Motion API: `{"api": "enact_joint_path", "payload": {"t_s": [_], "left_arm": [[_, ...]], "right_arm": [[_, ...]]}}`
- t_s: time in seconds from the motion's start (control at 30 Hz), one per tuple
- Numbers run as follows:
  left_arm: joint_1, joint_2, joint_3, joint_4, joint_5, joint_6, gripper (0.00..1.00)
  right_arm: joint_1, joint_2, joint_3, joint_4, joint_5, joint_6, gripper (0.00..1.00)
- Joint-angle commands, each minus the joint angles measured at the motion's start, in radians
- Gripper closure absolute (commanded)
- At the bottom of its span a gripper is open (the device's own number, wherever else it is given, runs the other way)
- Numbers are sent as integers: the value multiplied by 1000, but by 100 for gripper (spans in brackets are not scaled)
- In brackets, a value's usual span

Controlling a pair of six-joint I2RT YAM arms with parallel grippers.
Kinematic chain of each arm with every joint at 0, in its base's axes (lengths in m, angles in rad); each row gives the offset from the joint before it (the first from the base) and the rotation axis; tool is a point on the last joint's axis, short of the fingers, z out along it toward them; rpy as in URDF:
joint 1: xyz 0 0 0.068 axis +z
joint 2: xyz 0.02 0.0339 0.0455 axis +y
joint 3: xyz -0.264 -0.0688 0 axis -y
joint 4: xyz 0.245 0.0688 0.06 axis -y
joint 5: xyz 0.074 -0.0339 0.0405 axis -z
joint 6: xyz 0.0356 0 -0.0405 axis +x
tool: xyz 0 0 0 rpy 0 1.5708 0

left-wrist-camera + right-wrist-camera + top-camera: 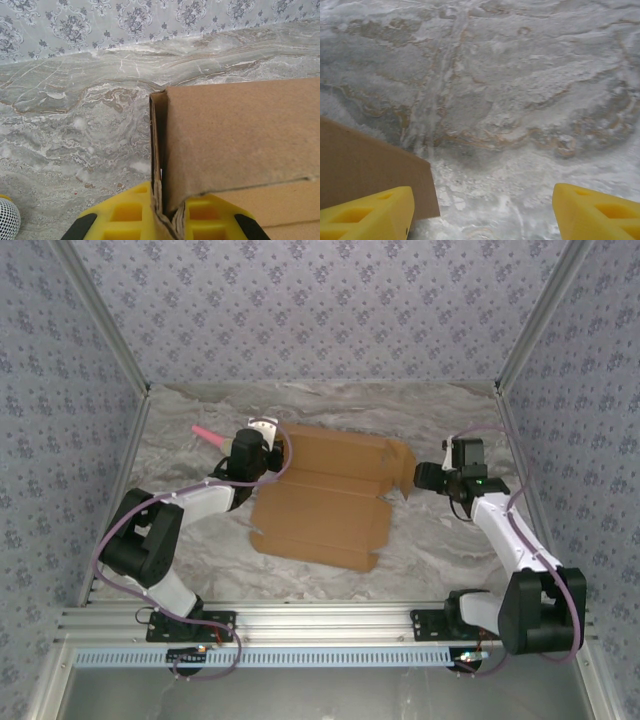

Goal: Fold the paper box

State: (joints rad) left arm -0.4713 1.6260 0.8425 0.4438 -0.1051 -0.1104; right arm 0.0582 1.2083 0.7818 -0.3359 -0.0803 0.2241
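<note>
- The marble-patterned table (440, 550) lies bare ahead of the right claw (482, 212) and on its outer side. Patterned walls close it in at the back and along both sides.
- The paper box (325, 505) lies mostly flat in the middle of the table, between the two claws. Its far-left corner stands up in the left claw (167, 217), and a flap at its right end rises just in front of the right claw.
- The left claw is clenched on the paper box. Its yellow fingers (125, 215) pinch an upright folded edge of cardboard, with the box panel stretching away on one side and open table ahead and on the other side.
- The right claw stands wide apart, grasping nothing. A cardboard corner lies beneath one finger (367, 212), and I cannot tell whether they touch. The other finger has bare table under it.
- A small pink stick (206, 432) lies near the left claw, on the side away from the box.
</note>
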Motion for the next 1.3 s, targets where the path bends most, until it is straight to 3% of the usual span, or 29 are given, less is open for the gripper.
{"api": "enact_joint_path", "payload": {"t_s": [0.0,0.57,1.27], "left_arm": [[3,-14,20,22,12,-21,97],[4,-18,20,20,19,-19,97],[4,-26,17,15,28,-20,97]], "right_arm": [[-6,8,-20,117,-113,-23,25],[-1,-7,-164,384,-341,-81,31],[35,63,-164,521,-433,-199,45]]}}
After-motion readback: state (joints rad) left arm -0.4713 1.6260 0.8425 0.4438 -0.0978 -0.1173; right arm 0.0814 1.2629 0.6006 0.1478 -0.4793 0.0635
